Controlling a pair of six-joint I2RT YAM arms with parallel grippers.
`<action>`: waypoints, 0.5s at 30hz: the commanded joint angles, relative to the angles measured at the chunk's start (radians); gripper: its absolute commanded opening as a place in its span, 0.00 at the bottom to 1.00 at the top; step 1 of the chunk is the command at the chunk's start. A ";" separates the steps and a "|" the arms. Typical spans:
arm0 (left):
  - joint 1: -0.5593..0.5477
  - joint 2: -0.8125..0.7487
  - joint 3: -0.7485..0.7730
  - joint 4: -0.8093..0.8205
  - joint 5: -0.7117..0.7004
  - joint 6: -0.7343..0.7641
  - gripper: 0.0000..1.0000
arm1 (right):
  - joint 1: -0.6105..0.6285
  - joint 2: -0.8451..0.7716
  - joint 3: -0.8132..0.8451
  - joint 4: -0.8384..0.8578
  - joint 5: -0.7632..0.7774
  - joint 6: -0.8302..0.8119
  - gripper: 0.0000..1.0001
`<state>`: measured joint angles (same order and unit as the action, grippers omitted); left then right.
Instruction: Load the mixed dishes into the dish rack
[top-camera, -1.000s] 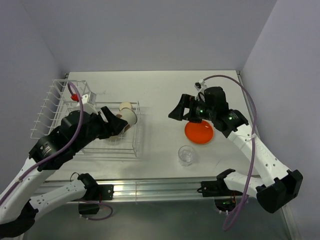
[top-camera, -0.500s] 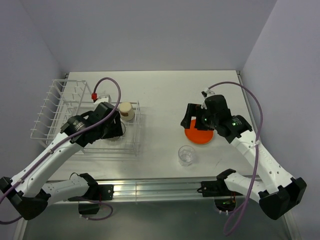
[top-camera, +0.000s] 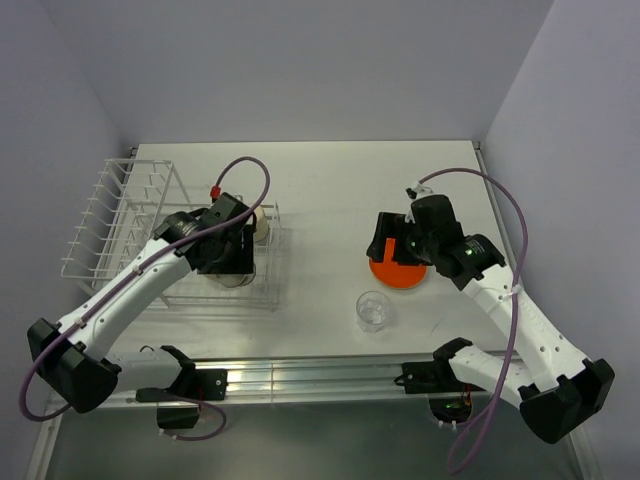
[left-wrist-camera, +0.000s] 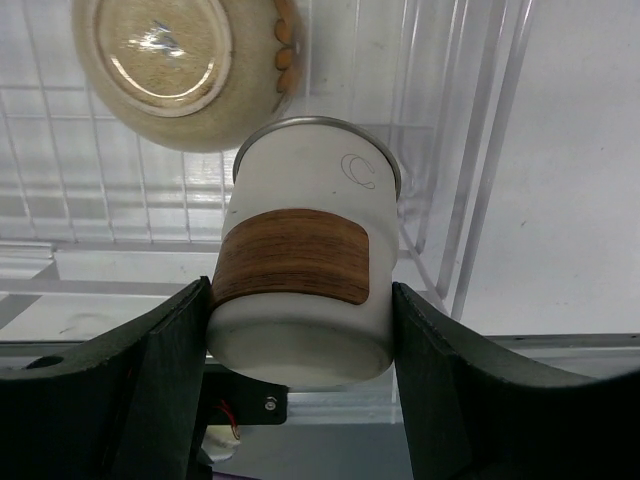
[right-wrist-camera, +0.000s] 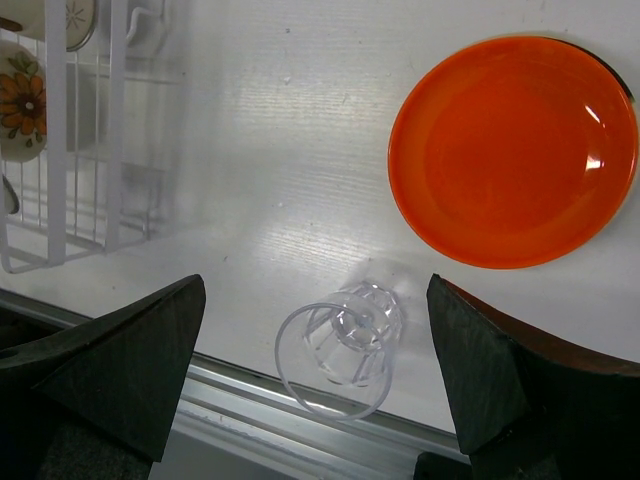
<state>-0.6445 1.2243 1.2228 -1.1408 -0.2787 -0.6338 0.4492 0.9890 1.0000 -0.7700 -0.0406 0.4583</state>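
Note:
My left gripper (left-wrist-camera: 300, 340) is shut on a cream cup with a wood-brown band (left-wrist-camera: 300, 260), base towards the camera, over the basket of the white wire dish rack (left-wrist-camera: 470, 150). A cream dish with brown marks (left-wrist-camera: 180, 60) lies upside down in the basket just beyond it. In the top view the left gripper (top-camera: 232, 258) partly hides the held cup. A tan cup (top-camera: 259, 222) shows at the basket's back right corner. My right gripper (right-wrist-camera: 318, 345) is open above the clear glass (right-wrist-camera: 340, 345). The orange plate (right-wrist-camera: 512, 150) lies on the table beside it.
The rack's upright plate slots (top-camera: 115, 210) stand at the far left, the basket (top-camera: 272, 285) to their right. The glass (top-camera: 373, 310) stands near the table's front rail, the plate (top-camera: 398, 274) just behind it. Dishes show in the rack in the right wrist view (right-wrist-camera: 22, 100).
My left arm has come down, carrying the cup over the basket's right part. My right gripper has drawn back towards the plate and the glass.

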 joint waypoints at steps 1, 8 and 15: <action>0.016 0.043 0.021 0.032 0.087 0.069 0.00 | -0.001 -0.024 -0.012 -0.002 0.025 -0.006 1.00; 0.034 0.133 0.052 0.021 0.122 0.121 0.01 | 0.011 -0.030 -0.049 0.005 0.039 0.002 1.00; 0.042 0.175 0.055 0.030 0.130 0.141 0.49 | 0.042 -0.026 -0.101 0.024 0.066 0.022 1.00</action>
<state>-0.6079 1.3949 1.2343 -1.1282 -0.1646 -0.5259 0.4702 0.9768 0.9150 -0.7700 -0.0177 0.4637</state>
